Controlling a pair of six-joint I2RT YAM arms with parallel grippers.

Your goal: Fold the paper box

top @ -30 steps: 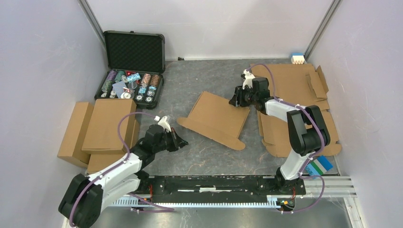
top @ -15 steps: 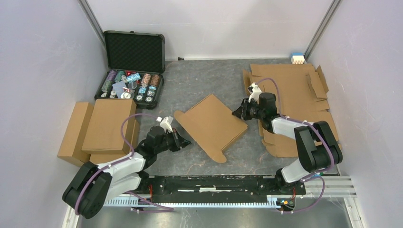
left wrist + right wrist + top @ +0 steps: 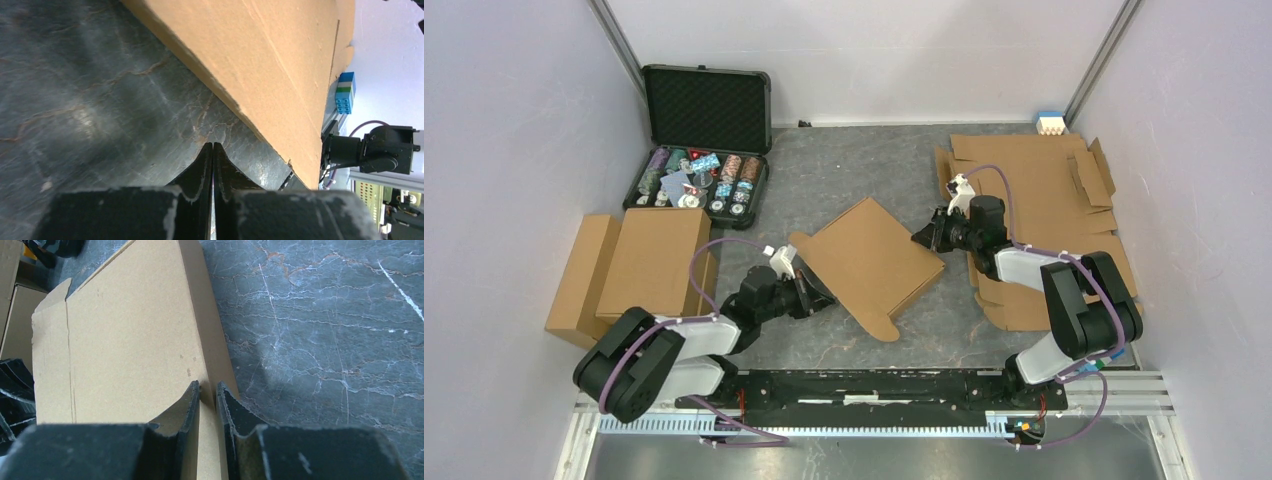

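While right gripper pinches paper box, flat sheets beside, chip case far-left.

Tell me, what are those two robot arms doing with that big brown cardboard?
They are folding a paper box. The right tool pinches one edge of it in the middle of the table. The left tool is shut and empty, low on the table beside the box's other side. The box isn't finished yet.

Grey marbled desk: paper box at centre, black chip case at eleven o'clock, folded boxes at nine, flat sheets at two.
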